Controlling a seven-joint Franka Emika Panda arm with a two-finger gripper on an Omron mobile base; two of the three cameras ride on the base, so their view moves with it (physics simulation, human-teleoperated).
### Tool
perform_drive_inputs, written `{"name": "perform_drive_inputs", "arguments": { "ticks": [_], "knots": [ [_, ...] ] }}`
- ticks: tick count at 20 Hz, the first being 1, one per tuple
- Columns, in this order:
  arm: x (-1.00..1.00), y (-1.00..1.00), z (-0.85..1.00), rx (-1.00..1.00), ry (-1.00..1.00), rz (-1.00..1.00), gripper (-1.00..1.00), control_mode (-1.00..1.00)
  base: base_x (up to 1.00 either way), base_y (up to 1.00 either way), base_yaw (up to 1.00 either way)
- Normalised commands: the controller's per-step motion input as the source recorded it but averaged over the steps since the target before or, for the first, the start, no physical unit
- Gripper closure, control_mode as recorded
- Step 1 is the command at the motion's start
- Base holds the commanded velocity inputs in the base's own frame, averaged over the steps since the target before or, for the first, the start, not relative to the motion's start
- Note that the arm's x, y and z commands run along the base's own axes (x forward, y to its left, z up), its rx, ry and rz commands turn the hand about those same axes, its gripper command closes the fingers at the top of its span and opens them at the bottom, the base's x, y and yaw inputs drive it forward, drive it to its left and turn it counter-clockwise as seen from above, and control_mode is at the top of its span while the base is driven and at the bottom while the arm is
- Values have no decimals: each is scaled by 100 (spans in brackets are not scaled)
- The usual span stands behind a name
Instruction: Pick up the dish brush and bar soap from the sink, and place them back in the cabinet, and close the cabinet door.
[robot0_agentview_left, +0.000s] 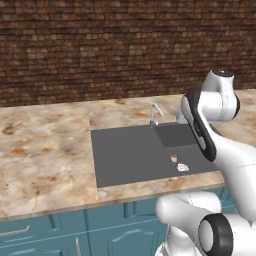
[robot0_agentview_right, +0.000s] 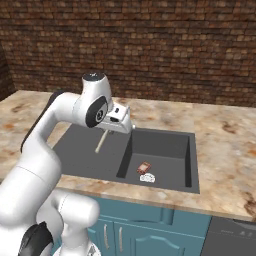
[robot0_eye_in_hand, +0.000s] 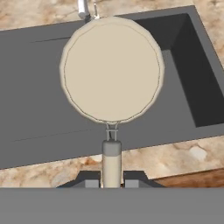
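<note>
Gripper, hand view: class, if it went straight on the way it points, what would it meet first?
Probably the shallow grey floor of the sink, beyond the dish brush that the gripper holds by its handle; depth is unclear.

The mottled tan stone counter (robot0_agentview_right: 225, 145) runs along the brick wall, and the dark grey sink (robot0_agentview_right: 80, 150) is set into it, a small silver faucet (robot0_agentview_left: 155, 114) at its back edge. Down in the deeper section lies the bar soap (robot0_agentview_right: 144, 167), just beside the white round drain (robot0_agentview_right: 147, 177).
</note>
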Motion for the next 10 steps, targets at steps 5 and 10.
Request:
{"name": "perform_drive_inputs", "arguments": {
  "ticks": [5, 10],
  "knots": [
    [-18, 21, 18, 1, -1, 2, 100, -100, 0, 0, 0],
    [-23, 27, 3, 0, -7, 4, 100, -100, 0, 0, 0]
  ]
}}
